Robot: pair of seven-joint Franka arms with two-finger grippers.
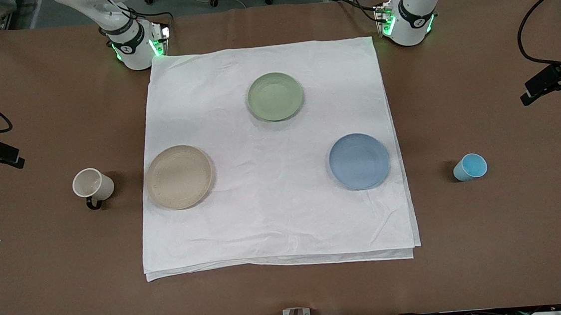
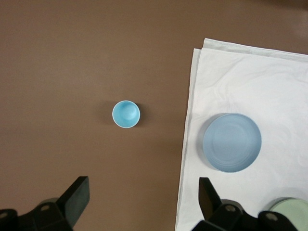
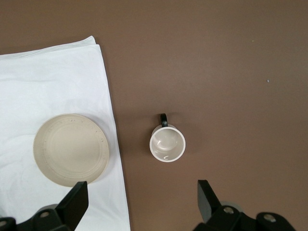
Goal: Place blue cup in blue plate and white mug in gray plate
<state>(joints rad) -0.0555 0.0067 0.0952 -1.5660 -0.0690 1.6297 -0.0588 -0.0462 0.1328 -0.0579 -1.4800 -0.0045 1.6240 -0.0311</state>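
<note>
Nothing moved yet — both arms held high, task not begun by the look of it.

Cloth point(image 1: 275, 218) taken as the landmark, spread mid-table. Three plates on it: blue plate point(image 1: 359, 161) near the edge toward the left arm's end, gray plate point(image 1: 178, 177) near the edge toward the right arm's end, green plate point(image 1: 275, 96) farther from the front camera than both. Off the cloth, on bare table point(image 1: 59, 275): one blue cup point(image 1: 470, 167) upright past the left arm's edge, one white mug point(image 1: 93, 185) upright past the right arm's edge, handle turned toward the front camera.

Probably laid out so — each vessel beside its own plate and within reach of one arm.

Left gripper point(image 2: 143, 204) spread wide, empty, over the table near the cup; right gripper point(image 3: 142, 204) likewise spread, empty, near the mug.
</note>
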